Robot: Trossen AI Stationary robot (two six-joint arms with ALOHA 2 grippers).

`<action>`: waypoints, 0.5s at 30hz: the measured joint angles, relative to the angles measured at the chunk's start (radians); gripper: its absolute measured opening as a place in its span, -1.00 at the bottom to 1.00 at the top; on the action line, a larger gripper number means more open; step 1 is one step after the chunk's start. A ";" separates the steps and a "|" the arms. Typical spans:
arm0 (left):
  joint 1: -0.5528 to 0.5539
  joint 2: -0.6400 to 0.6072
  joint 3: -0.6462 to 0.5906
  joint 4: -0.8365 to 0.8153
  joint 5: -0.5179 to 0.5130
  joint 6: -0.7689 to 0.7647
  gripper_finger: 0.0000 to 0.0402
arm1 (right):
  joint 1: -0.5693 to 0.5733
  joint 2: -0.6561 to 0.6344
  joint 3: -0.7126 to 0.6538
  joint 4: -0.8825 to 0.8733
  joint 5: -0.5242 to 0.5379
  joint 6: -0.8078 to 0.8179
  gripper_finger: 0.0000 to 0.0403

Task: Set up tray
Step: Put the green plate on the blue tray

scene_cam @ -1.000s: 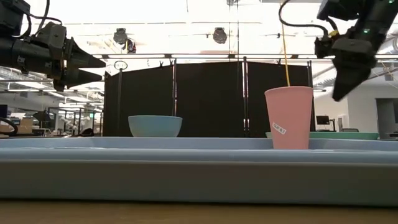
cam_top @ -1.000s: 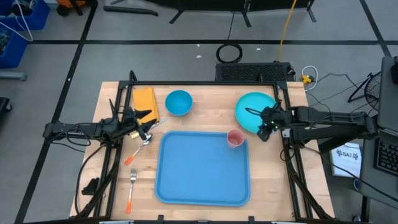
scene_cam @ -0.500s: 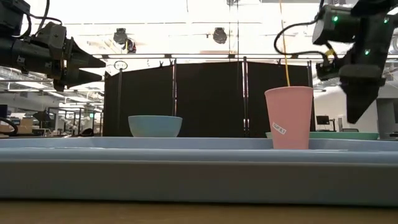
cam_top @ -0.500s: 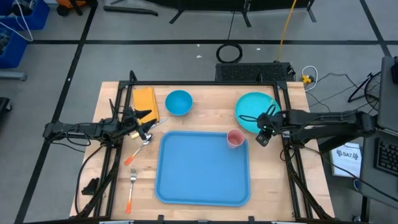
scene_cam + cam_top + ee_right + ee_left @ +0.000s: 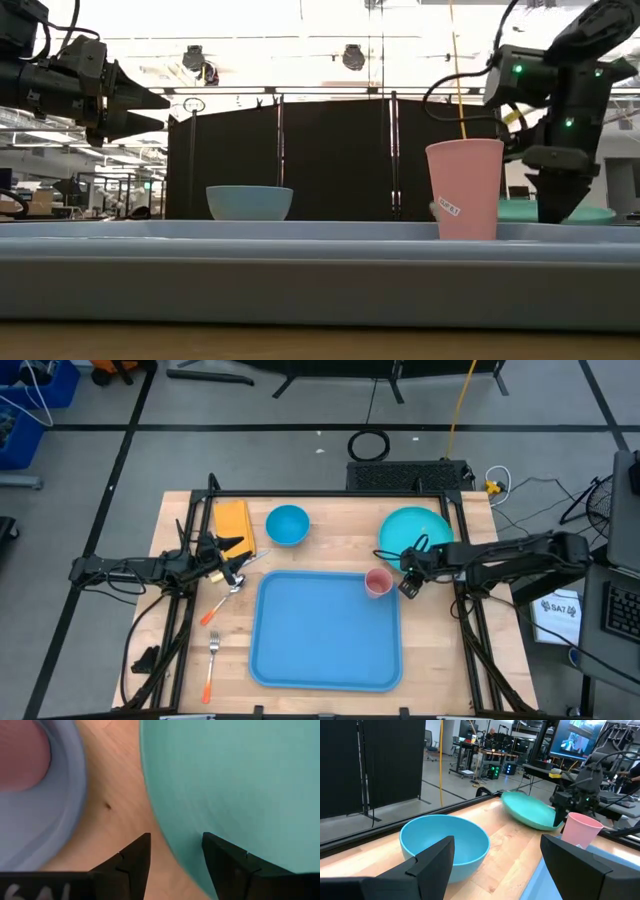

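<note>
Tray (image 5: pixel 325 645): plain blue. Cup (image 5: pixel 378 582): pink, small white label on its side in the low view. Plate (image 5: pixel 420 532): teal. Bowl (image 5: pixel 287 524): lighter blue, solid. Cloth (image 5: pixel 232 523) at table's far left: orange-yellow. Table (image 5: pixel 330 555): light wood grain. Fork (image 5: pixel 213 650) and spoon (image 5: pixel 232 589): silver metal, orange handles. Both arms and grippers black; right arm shows small green lights. Backdrop panels beyond the table: black.

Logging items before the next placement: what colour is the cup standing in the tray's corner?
Pink. The cup shows best in the low view, standing on the blue tray.
</note>
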 joint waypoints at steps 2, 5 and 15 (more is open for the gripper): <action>0.000 0.000 0.000 0.000 0.000 0.000 0.50 | 0.000 0.018 -0.001 0.013 -0.001 -0.004 -0.16; 0.000 0.000 0.000 0.000 0.000 0.000 0.50 | 0.000 0.030 0.000 0.014 0.006 0.004 -0.19; 0.000 0.000 0.000 0.000 0.000 -0.001 0.50 | 0.001 0.031 0.003 0.017 0.039 -0.010 -0.92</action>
